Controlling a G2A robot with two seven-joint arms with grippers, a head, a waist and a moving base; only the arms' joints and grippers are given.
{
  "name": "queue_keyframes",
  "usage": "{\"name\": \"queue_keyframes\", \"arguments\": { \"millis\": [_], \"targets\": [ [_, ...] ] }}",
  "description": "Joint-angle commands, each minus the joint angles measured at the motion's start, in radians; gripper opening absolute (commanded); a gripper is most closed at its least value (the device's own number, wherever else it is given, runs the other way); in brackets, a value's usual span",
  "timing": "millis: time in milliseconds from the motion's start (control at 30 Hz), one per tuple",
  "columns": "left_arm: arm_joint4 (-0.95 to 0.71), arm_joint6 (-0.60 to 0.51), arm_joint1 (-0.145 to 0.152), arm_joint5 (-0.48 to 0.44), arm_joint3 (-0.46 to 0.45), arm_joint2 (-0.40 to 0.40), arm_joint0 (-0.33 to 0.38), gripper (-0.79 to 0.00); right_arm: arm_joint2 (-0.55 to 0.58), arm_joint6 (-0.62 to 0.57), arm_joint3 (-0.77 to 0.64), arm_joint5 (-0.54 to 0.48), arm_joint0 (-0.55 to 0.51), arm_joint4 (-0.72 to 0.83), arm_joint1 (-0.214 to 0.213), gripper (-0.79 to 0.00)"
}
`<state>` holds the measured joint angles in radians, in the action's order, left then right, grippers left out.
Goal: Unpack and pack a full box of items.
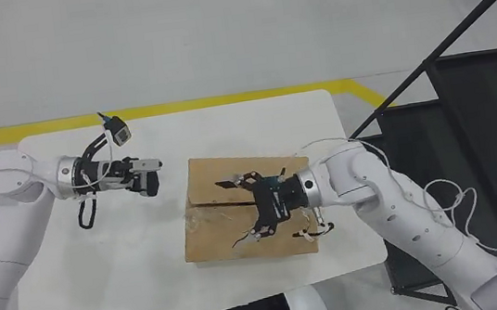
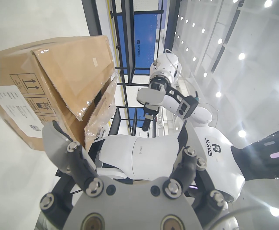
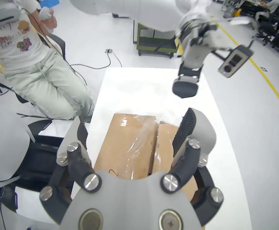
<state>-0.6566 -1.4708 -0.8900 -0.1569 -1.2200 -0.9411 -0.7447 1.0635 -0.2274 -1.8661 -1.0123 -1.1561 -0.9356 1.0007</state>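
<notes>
The brown cardboard box [image 2: 54, 87] carries black handling symbols printed on its side wall: a framed pair of upward arrows [image 2: 30, 83], with further framed pictograms [image 2: 40, 105] just beneath, too small to make out. Beside them sits a white paper label [image 2: 14, 104] whose lines of print are too fine to read, and a square code [image 2: 34, 127] near the box's edge. A small white sticker [image 2: 95, 61] lies on one flap. Beyond the box, a blue wall panel [image 2: 146, 43] bears dark lettering. A yellow floor stripe [image 1: 224, 105] crosses the upper half of the top view.
</notes>
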Motion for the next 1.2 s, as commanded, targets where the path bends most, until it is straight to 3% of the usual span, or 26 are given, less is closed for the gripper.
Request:
{"name": "queue_keyframes", "arguments": {
  "millis": [0,267,467,700,733,767,800,900,967,1033,1167],
  "targets": [
    [-0.005,-0.010,-0.007,-0.026,-0.004,0.017,-0.012,0.000,0.064,0.035,-0.011,0.000,-0.033,0.030,-0.024,0.000],
    [0.030,-0.065,-0.026,-0.047,-0.011,0.081,-0.029,0.000,0.203,0.120,-0.015,0.000,-0.156,0.071,-0.100,0.000],
    [0.054,-0.065,-0.014,-0.028,-0.045,0.081,-0.056,0.000,0.220,0.191,-0.007,0.000,-0.191,0.067,-0.131,0.000],
    [0.073,-0.055,-0.027,-0.042,-0.049,0.100,-0.056,0.000,0.215,0.270,-0.004,0.000,-0.206,0.027,-0.152,0.000],
    [0.070,-0.056,-0.028,-0.042,-0.045,0.100,-0.054,-0.102,0.215,0.279,-0.004,0.000,-0.208,0.021,-0.155,0.000],
    [0.070,-0.058,-0.029,-0.041,-0.040,0.100,-0.052,-0.299,0.214,0.287,-0.003,0.000,-0.210,0.016,-0.157,0.000],
    [0.070,-0.060,-0.030,-0.038,-0.036,0.100,-0.051,-0.400,0.214,0.295,0.000,0.000,-0.212,0.012,-0.160,0.000],
    [0.073,-0.061,-0.035,-0.035,-0.026,0.104,-0.046,-0.431,0.211,0.318,0.011,0.000,-0.213,0.005,-0.167,0.000],
    [0.073,-0.063,-0.038,-0.033,-0.022,0.107,-0.042,-0.533,0.207,0.331,0.015,0.000,-0.212,0.002,-0.171,0.000],
    [0.074,-0.065,-0.041,-0.026,-0.020,0.111,-0.038,-0.785,0.201,0.341,0.015,0.000,-0.211,-0.006,-0.174,0.000],
    [0.094,-0.065,-0.044,-0.008,-0.021,0.120,-0.030,-0.785,0.191,0.360,0.024,0.000,-0.208,-0.016,-0.181,0.000]
  ]
}}
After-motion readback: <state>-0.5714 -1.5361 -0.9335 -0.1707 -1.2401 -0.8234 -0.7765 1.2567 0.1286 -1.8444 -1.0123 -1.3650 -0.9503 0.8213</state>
